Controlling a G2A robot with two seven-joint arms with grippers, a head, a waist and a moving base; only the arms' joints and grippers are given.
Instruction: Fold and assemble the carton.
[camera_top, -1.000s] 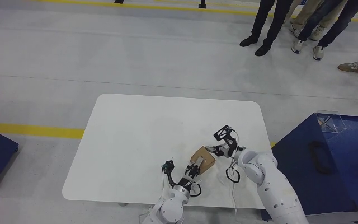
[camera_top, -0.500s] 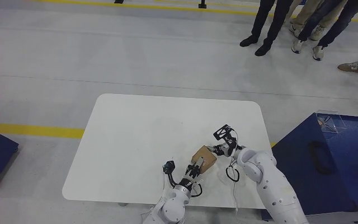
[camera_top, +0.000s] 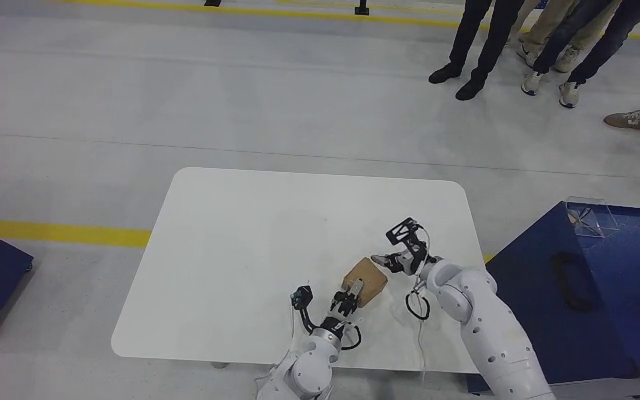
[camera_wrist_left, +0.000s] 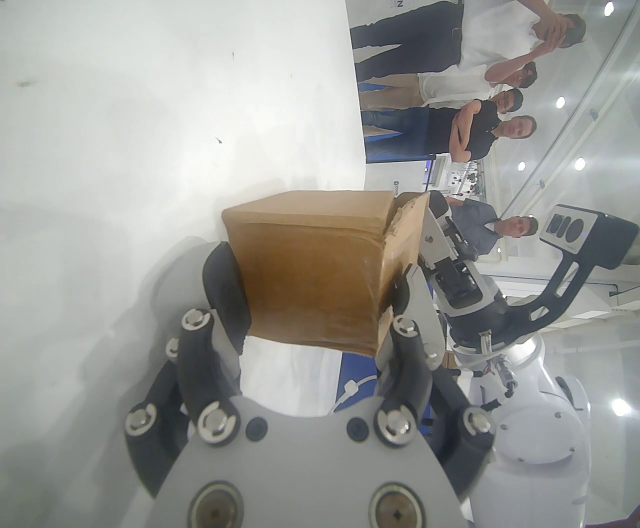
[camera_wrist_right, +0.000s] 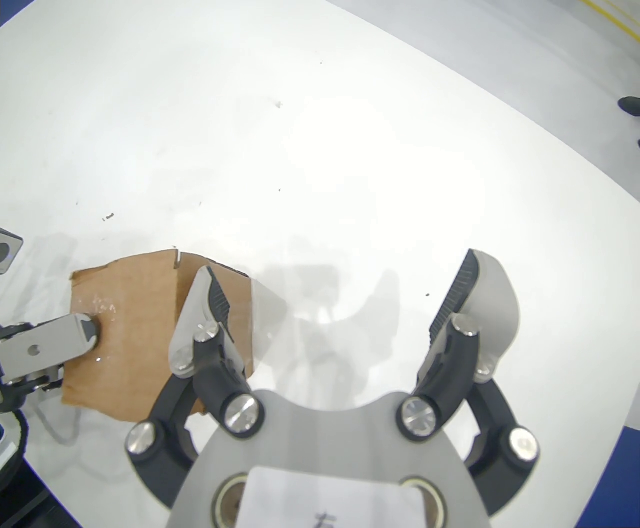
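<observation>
A brown cardboard carton (camera_top: 363, 280) lies near the table's front edge, right of centre. My left gripper (camera_wrist_left: 317, 300) is shut on the carton (camera_wrist_left: 310, 270), one finger on each side of it; from above, the left gripper (camera_top: 347, 300) sits at the carton's near end. My right gripper (camera_wrist_right: 340, 280) is open, with bare table between its fingers and one finger over the edge of the carton (camera_wrist_right: 135, 320). Seen from above, the right gripper (camera_top: 390, 262) is at the carton's right side. A finger of the left gripper (camera_wrist_right: 55, 345) presses on the carton's top face.
The white table (camera_top: 260, 230) has open room to the left and behind the carton. A blue box (camera_top: 570, 290) stands just past the table's right edge. The front edge is close to the carton.
My right gripper has shifted slightly to the right, away from the carton. The left gripper and the carton have barely moved.
</observation>
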